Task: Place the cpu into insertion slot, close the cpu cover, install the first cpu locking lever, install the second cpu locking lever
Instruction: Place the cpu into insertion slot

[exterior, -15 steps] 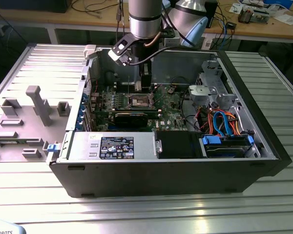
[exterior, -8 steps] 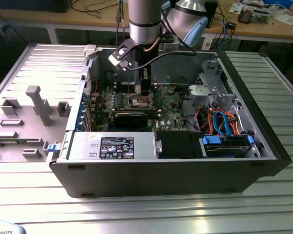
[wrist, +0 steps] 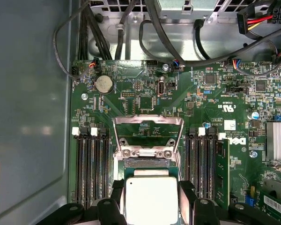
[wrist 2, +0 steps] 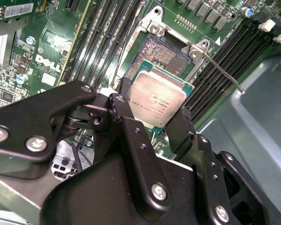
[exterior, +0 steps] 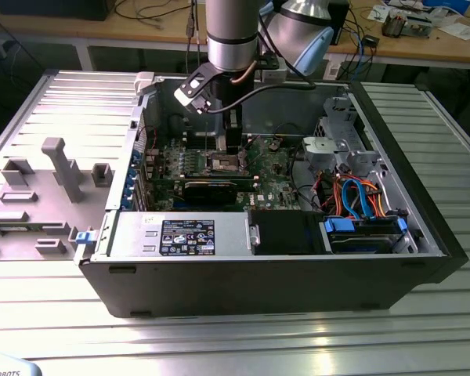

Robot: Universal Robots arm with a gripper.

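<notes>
The fingers are closed around the chip, which is held near the slot. If it is set down crooked, the slot could be hurt.

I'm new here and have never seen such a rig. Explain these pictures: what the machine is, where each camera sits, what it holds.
The machine is a robot arm with a two-fingered gripper. The exterior view looks from off the arm at an opened computer case lying on a ribbed metal table. Both wrist views come from cameras riding on the arm, looking at the green circuit board. The gripper is shut on the cpu, a flat silver chip, close to the insertion slot but not yet in it. The cpu cover stands open.
</notes>
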